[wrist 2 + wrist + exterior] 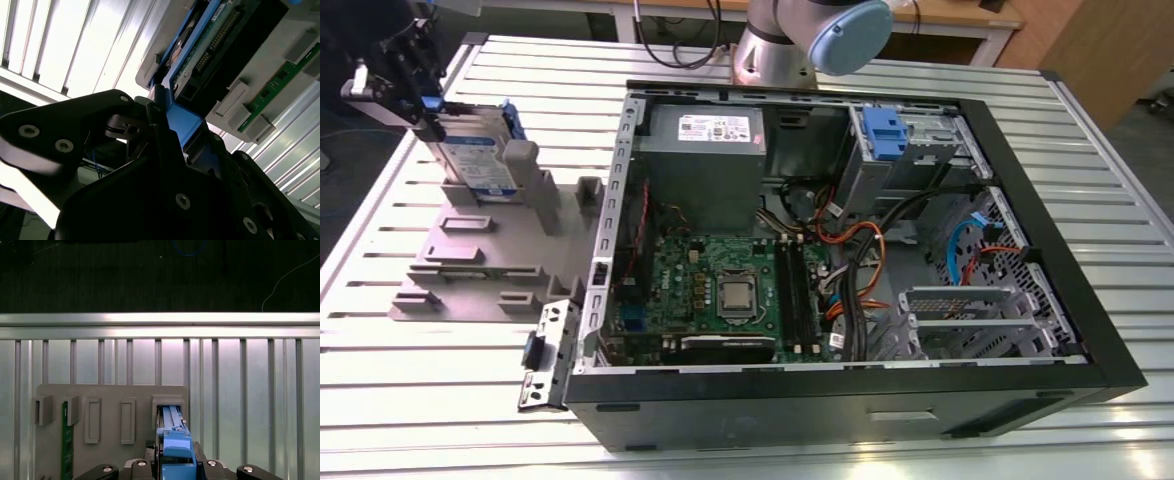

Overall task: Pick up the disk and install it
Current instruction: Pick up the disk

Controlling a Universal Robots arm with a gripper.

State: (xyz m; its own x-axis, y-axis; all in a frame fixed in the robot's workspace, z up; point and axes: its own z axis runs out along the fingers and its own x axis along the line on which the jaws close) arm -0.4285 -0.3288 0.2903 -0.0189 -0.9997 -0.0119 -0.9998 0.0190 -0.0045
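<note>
Blue plastic is framing the disk (470, 165), which is standing on edge in a slot of the grey holder (480, 270) on the slatted counter (440, 400), at the exterior view's left of the open computer case (854, 410). The end effector (427, 115) is clamping its upper end. I'd judge this to be the pickup step, calling for a straight pull along the slot.

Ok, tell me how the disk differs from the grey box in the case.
The disk stands on edge in the holder outside the case; the grey box sits inside it. The disk is smaller and blue-framed; the grey box is larger, with no blue frame. Both are grey with a label.
</note>
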